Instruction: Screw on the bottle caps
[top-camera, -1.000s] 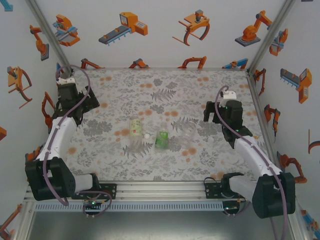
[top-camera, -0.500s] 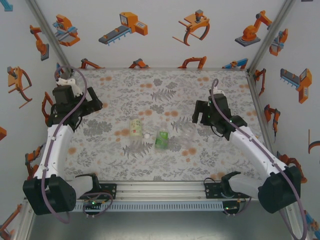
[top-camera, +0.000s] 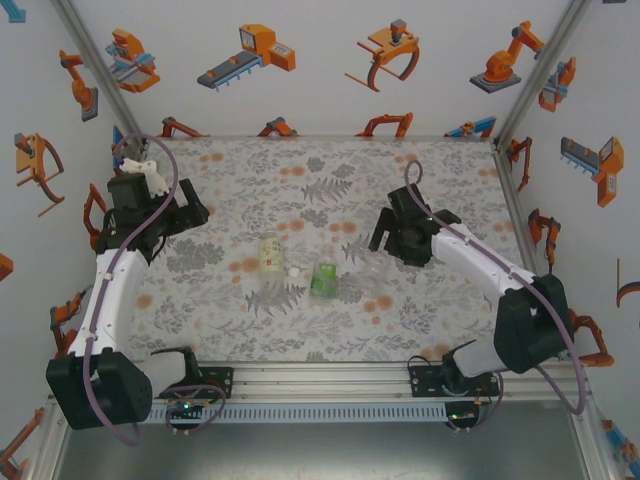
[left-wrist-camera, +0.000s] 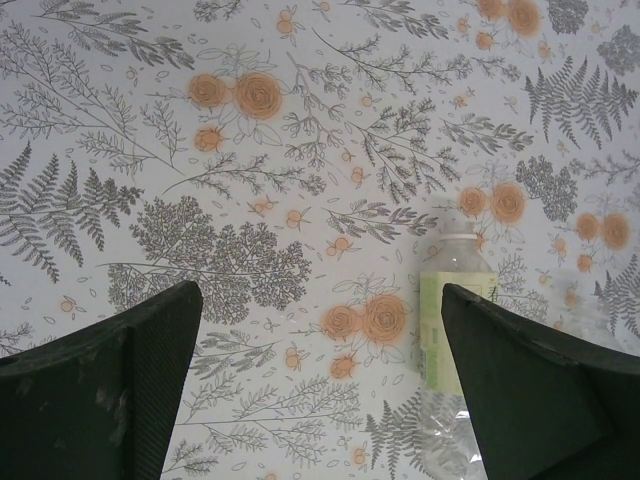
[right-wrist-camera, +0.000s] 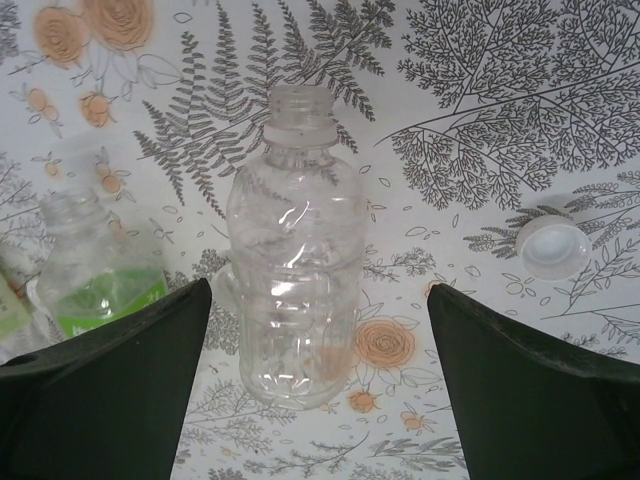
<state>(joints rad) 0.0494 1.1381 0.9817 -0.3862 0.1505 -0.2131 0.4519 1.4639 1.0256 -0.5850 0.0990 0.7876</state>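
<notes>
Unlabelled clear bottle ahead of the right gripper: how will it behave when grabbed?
The unlabelled bottle looks empty and uncapped, so it is probably very light and apt to skid when nudged. Its thin walls show dents, so it is likely to buckle under a hard squeeze. Smooth round plastic may slip.

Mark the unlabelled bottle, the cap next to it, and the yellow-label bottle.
unlabelled bottle (right-wrist-camera: 293, 280), right wrist view, middle of its body.
cap (right-wrist-camera: 552, 247), right wrist view, its centre.
yellow-label bottle (left-wrist-camera: 435, 330), left wrist view, on the label.
</notes>
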